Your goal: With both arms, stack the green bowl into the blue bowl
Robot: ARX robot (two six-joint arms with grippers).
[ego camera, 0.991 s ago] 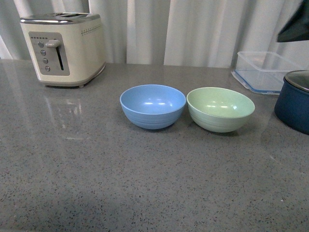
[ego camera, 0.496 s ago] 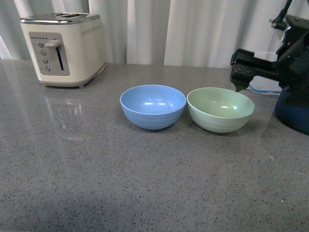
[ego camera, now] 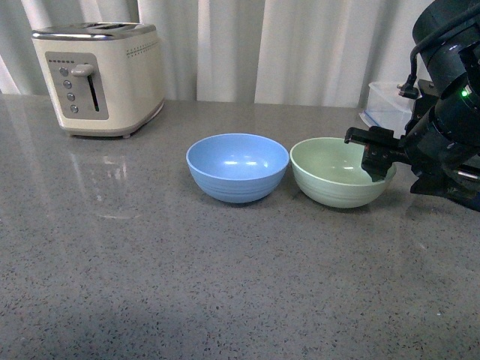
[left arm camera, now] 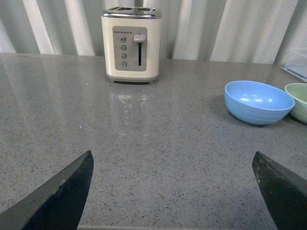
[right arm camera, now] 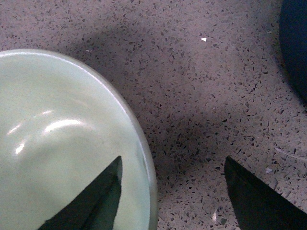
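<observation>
The green bowl (ego camera: pixel 339 171) and the blue bowl (ego camera: pixel 237 166) sit side by side and upright on the grey counter, blue on the left. My right gripper (ego camera: pixel 373 156) is open over the green bowl's right rim. In the right wrist view the gripper (right arm camera: pixel 172 196) straddles the green bowl's rim (right arm camera: pixel 144 148): one finger is over the bowl's inside, the other over the counter. My left gripper (left arm camera: pixel 172 191) is open and empty above bare counter, well away from the blue bowl (left arm camera: pixel 259 101); the green bowl's edge (left arm camera: pixel 300 98) shows beyond it.
A cream toaster (ego camera: pixel 99 75) stands at the back left. A clear plastic container (ego camera: pixel 386 105) sits at the back right, partly behind my right arm. A dark navy pot (right arm camera: pixel 295 43) is close to the right of the green bowl. White curtains hang behind.
My right arm has come in from the upper right and dropped down to the green bowl's right rim. The bowls have not moved.
</observation>
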